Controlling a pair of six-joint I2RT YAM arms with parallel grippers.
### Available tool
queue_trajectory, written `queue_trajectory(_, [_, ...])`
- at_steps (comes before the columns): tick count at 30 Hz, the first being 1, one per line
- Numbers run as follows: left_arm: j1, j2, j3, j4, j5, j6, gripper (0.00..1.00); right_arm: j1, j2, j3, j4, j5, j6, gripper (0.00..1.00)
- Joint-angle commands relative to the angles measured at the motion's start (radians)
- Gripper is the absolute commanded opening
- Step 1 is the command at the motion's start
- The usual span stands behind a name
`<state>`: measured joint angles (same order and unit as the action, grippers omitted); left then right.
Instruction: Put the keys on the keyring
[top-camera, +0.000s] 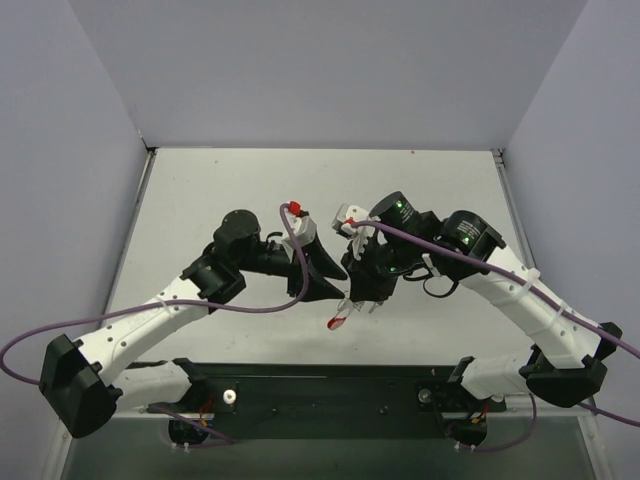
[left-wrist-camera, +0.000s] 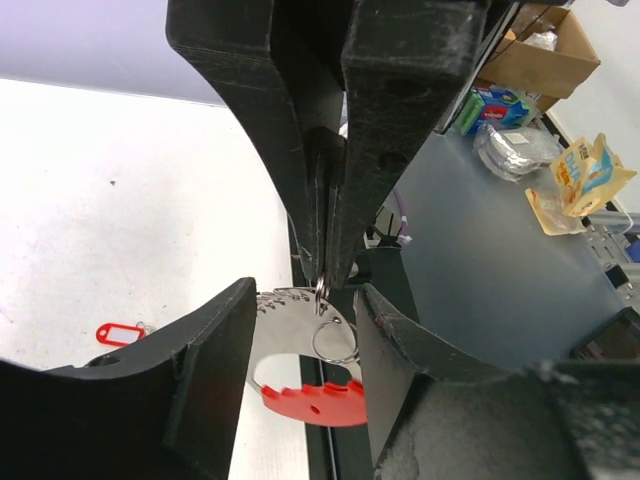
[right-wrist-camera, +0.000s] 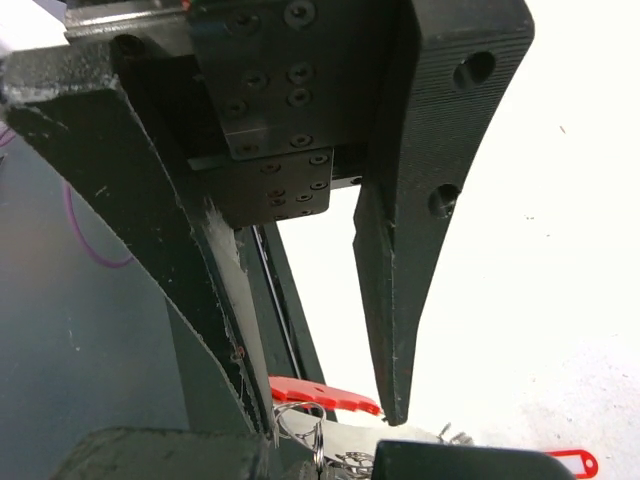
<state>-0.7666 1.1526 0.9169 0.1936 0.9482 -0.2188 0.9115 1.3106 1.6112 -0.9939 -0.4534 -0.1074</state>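
Observation:
The keyring (left-wrist-camera: 300, 330), a silver loop with a red arc along its lower edge, hangs above the table. My right gripper (left-wrist-camera: 325, 278) is shut on a small wire ring at the top of the loop. My left gripper (left-wrist-camera: 305, 288) is open, with one finger on each side of the loop. In the right wrist view the red arc of the keyring (right-wrist-camera: 322, 392) shows between the spread fingers of the left gripper (right-wrist-camera: 330, 427), and the right gripper (right-wrist-camera: 320, 468) pinches the ring at the bottom edge. The key with the red tag (left-wrist-camera: 120, 332) lies on the white table (right-wrist-camera: 572, 462). Both grippers meet mid-table: left (top-camera: 343, 285), right (top-camera: 358, 298).
The black base rail (top-camera: 320, 385) runs along the table's near edge, just beyond the hanging loop. Purple cables (top-camera: 295, 250) loop over both arms. Grey walls close the table on three sides. Off the table stand a cardboard box (left-wrist-camera: 545, 55) and some packets (left-wrist-camera: 580, 180).

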Motion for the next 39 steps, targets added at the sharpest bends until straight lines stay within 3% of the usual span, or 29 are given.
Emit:
queue_trajectory(1, [0.01, -0.005, 0.005, 0.047, 0.061, -0.004, 0.52, 0.007, -0.025, 0.01, 0.006, -0.021, -0.017, 0.0])
queue_trajectory(7, [0.009, 0.027, 0.016, 0.049, 0.073, -0.004, 0.52, 0.009, -0.02, 0.019, 0.006, -0.024, -0.015, 0.0])
queue_trajectory(14, [0.007, 0.056, 0.023, 0.056, 0.081, -0.005, 0.43, 0.009, -0.019, 0.019, 0.006, -0.024, -0.017, 0.0])
queue_trajectory(17, [0.007, 0.056, 0.027, 0.061, 0.078, -0.005, 0.35, 0.007, -0.019, 0.018, 0.005, -0.025, -0.017, 0.0])
queue_trajectory(20, [0.007, 0.058, 0.033, 0.072, 0.081, -0.014, 0.11, 0.009, -0.017, 0.013, 0.005, -0.024, -0.017, 0.0])
queue_trajectory(22, [0.007, 0.061, 0.031, 0.089, 0.081, -0.025, 0.0, 0.009, -0.017, 0.013, 0.006, -0.025, -0.017, 0.0])
queue_trajectory(27, [0.007, 0.047, 0.004, 0.176, 0.075, -0.088, 0.0, 0.007, -0.027, 0.007, 0.03, 0.031, 0.02, 0.0])
queue_trajectory(29, [0.007, 0.038, -0.007, 0.213, 0.049, -0.1, 0.0, 0.006, -0.042, -0.008, 0.104, 0.2, 0.081, 0.07])
queue_trajectory(32, [0.009, 0.021, -0.038, 0.291, 0.011, -0.14, 0.0, 0.006, -0.112, -0.078, 0.24, 0.324, 0.141, 0.46])
queue_trajectory(33, [0.007, 0.01, -0.047, 0.314, -0.003, -0.166, 0.0, 0.007, -0.169, -0.103, 0.283, 0.34, 0.158, 0.67])
queue_trajectory(36, [0.007, -0.008, -0.087, 0.423, -0.055, -0.232, 0.0, 0.003, -0.293, -0.216, 0.455, 0.416, 0.19, 0.84])
queue_trajectory(39, [0.004, -0.03, -0.139, 0.553, -0.132, -0.304, 0.0, -0.003, -0.402, -0.333, 0.618, 0.438, 0.219, 0.89])
